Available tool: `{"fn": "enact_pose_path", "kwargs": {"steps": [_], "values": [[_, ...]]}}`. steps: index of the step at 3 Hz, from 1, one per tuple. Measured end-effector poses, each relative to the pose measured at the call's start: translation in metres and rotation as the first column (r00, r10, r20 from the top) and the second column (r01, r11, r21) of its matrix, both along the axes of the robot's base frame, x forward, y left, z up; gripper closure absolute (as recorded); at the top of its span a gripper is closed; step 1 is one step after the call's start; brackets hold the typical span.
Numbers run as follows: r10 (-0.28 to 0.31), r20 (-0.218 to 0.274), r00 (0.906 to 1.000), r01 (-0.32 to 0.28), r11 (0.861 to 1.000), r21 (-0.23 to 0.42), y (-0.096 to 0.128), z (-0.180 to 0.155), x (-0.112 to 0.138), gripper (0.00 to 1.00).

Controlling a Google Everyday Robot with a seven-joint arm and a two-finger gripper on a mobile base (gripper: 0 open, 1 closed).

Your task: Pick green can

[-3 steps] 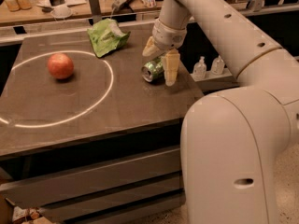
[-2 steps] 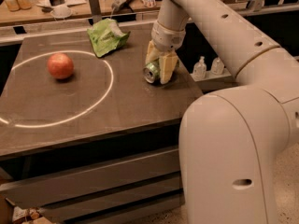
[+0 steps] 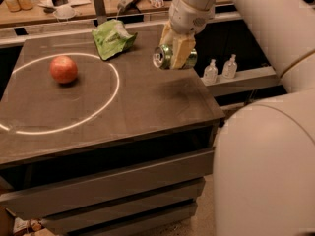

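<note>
The green can (image 3: 166,57) lies on its side between my gripper's pale fingers (image 3: 181,53), its silver top facing left. My gripper (image 3: 174,51) is shut on the can and holds it lifted above the right part of the dark table (image 3: 147,102). A faint shadow lies on the table below it. The white arm reaches in from the upper right.
A bright green foil snack bag (image 3: 112,37) lies at the back of the table. A red apple (image 3: 63,69) sits inside a white ring at the left. Two small clear bottles (image 3: 220,69) stand on a ledge right of the table. A cluttered bench runs along the back.
My gripper closed on the can, which lay on the table, and has raised it off the surface.
</note>
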State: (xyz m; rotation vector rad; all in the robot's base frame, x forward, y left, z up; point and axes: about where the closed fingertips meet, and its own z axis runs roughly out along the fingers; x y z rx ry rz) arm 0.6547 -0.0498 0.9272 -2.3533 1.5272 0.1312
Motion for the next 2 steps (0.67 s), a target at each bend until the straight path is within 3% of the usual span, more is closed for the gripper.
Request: {"fn": "enact_pose_path", "kwargs": {"steps": [1, 2], "values": [[0.014, 0.003, 0.9999, -0.014, 0.985, 0.170, 0.0139, 0.0449, -0.0289, 1.00], [0.016, 0.016, 0.9998, -0.019, 0.978, 0.207, 0.0236, 0.0483, -0.0255, 1.00]]}}
